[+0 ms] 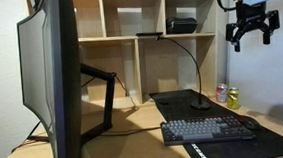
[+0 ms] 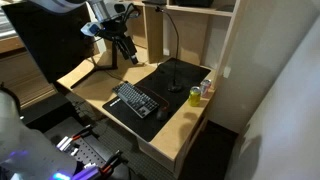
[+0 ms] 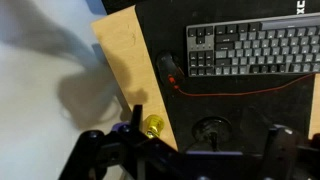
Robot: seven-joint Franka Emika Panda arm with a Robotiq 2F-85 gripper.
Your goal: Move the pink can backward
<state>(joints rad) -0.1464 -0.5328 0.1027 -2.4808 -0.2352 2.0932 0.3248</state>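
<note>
The pink can [image 1: 221,90] stands at the desk's far right edge, right beside the yellow-green can [image 1: 233,98]. Both exterior views show the pair, with the pink can [image 2: 207,87] just behind the yellow-green can [image 2: 195,96]. My gripper [image 1: 252,38] hangs high above the desk, open and empty, well clear of both cans; it is also in an exterior view [image 2: 125,50]. In the wrist view my gripper [image 3: 205,135] looks down on the yellow-green can [image 3: 153,126]. There the pink can is not clearly visible and may be hidden by my fingers.
A black desk mat [image 2: 160,85] carries a keyboard [image 1: 207,130] and a gooseneck lamp with a round base [image 3: 210,130]. A large monitor [image 1: 56,75] stands on an arm. Wooden shelves [image 1: 148,33] rise behind the desk. A red cable [image 3: 230,88] runs below the keyboard.
</note>
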